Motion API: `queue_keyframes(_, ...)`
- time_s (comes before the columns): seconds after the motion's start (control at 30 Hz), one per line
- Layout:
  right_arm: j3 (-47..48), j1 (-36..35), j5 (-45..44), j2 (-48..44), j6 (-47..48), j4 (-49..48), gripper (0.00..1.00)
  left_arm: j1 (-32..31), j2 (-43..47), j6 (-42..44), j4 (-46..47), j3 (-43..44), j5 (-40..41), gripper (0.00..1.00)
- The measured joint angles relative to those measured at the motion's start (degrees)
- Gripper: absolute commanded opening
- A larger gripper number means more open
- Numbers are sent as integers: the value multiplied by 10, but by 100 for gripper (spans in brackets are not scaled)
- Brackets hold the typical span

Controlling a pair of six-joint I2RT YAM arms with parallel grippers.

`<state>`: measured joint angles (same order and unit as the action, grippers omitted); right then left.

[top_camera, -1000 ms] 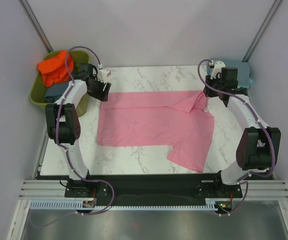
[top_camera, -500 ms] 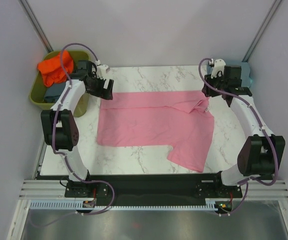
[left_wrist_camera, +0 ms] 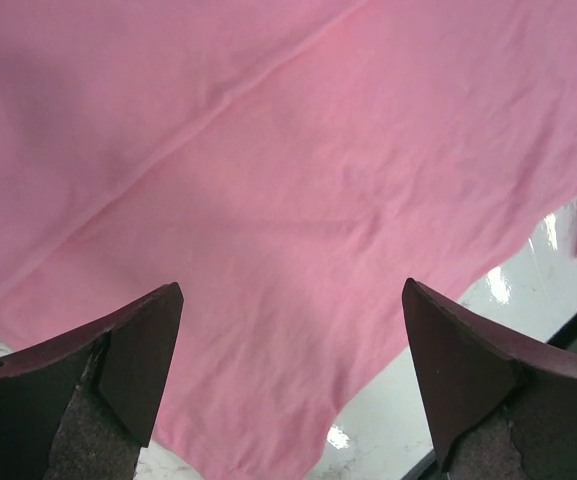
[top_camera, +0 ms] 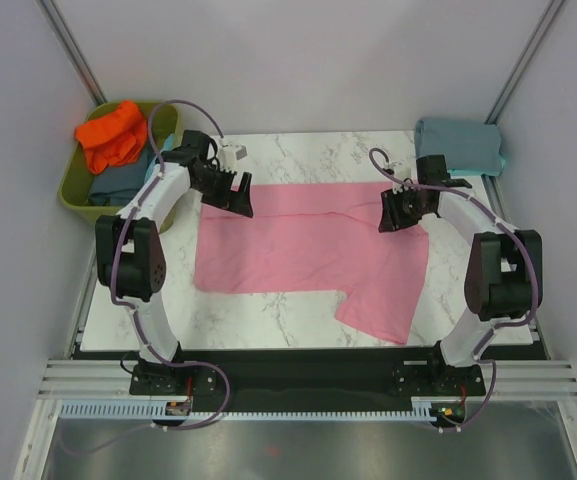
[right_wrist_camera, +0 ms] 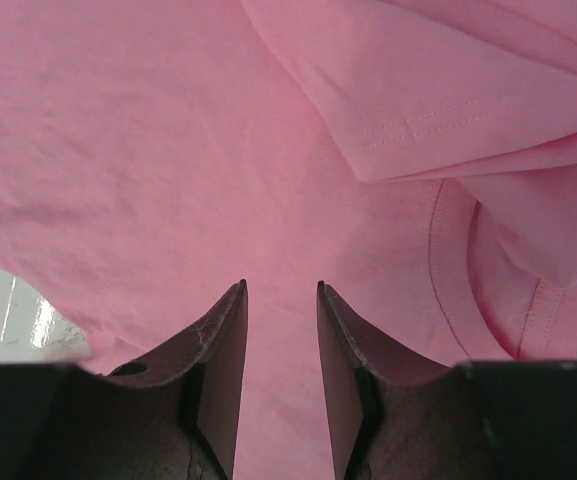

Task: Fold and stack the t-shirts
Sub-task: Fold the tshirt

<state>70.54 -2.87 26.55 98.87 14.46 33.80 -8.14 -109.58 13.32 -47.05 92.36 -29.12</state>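
1 pink t-shirt (top_camera: pixel 298 250) lies under wide-spread left pincer (left_wrist_camera: pixel 290 288) and barely-parted right pincer (right_wrist_camera: pixel 280 285).

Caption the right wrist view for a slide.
Right gripper, fingers narrowly apart, poised over the pink t-shirt, with a folded-over sleeve and the collar seam at right.

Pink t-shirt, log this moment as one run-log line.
pink t-shirt: spread on table, one sleeve folded over | left gripper: fingers wide open above shirt, empty | right gripper: fingers narrowly apart above shirt, empty
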Motion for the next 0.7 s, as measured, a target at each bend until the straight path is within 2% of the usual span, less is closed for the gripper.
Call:
queue_keyframes(0.33,6,0,3,53,2,-21,41,-3,-8,1,-12,-76,-30,98)
queue_keyframes(0.7,55,0,-14,131,-7,-65,41,-4,-11,5,-11,-92,-30,98)
